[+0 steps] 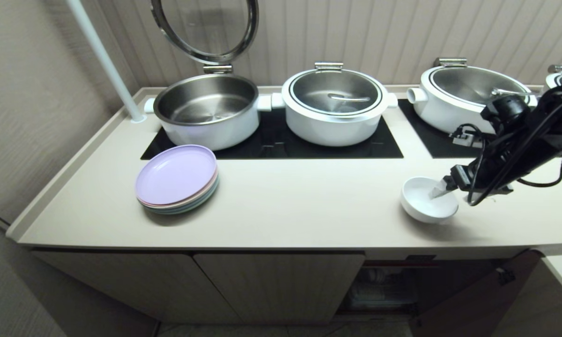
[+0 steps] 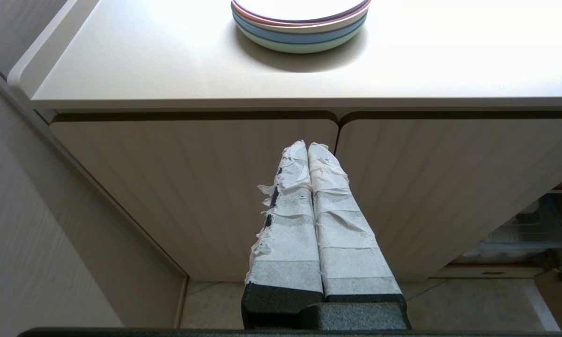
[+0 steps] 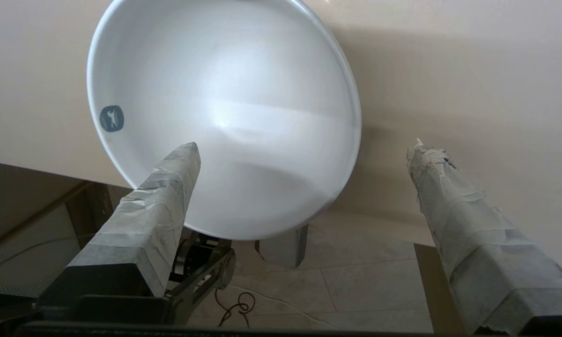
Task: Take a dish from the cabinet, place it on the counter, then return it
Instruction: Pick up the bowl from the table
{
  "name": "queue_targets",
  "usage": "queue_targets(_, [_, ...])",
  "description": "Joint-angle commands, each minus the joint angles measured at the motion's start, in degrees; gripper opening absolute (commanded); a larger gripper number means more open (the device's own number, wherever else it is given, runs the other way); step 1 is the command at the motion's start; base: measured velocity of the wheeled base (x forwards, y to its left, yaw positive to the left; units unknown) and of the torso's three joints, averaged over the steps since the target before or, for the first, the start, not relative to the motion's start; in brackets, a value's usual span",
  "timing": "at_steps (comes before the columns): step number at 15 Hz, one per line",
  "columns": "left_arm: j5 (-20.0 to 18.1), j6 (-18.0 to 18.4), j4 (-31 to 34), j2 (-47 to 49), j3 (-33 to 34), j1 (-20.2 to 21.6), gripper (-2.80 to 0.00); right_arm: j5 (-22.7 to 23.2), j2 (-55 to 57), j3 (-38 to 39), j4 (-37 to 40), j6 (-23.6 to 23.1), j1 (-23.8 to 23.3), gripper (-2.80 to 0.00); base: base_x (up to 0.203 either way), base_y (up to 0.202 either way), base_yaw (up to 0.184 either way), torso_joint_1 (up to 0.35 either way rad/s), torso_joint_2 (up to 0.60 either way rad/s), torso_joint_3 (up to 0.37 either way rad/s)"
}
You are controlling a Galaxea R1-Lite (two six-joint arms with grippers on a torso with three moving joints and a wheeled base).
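1. The white dish (image 1: 427, 200) sits upright on the table (image 1: 285, 206), close to the front edge and toward the right end, part of its rim reaching out past that edge in the right wrist view
2. The right end effector (image 3: 304, 147) is at the dish with its taped fingers (image 3: 166, 206) spread wide apart, one over the inside of the bowl and the other outside the rim; it grips nothing
3. The left end effector (image 2: 307, 145) hangs low in front of the closed cabinet doors (image 2: 206, 187), its taped fingers pressed together and holding nothing
4. Below the dish the cabinet (image 1: 384, 285) stands open, with its door (image 1: 477, 304) swung out to the right
5. A stack of pastel plates (image 1: 177, 179) rests near the table's left end, well apart from the dish
6. Four white pots (image 1: 335, 105) stand on the black cooktop panels (image 1: 271, 140) along the back edge
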Motion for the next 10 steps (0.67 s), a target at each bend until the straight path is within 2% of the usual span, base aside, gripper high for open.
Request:
queue_targets(1, [0.00, -0.04, -0.02, -0.02, 0.00, 0.00, -2.80, 0.00, 2.00, -0.02, -0.46, -0.04, 0.01, 0.00, 0.000, 0.000, 0.000, 0.000, 0.00, 0.000])
queue_targets(10, [0.00, -0.04, -0.02, -0.02, 0.00, 0.00, -2.80, -1.19, 6.44, -3.80, -0.76, 0.23, -0.26, 0.00, 0.000, 0.000, 0.000, 0.000, 0.00, 0.000])
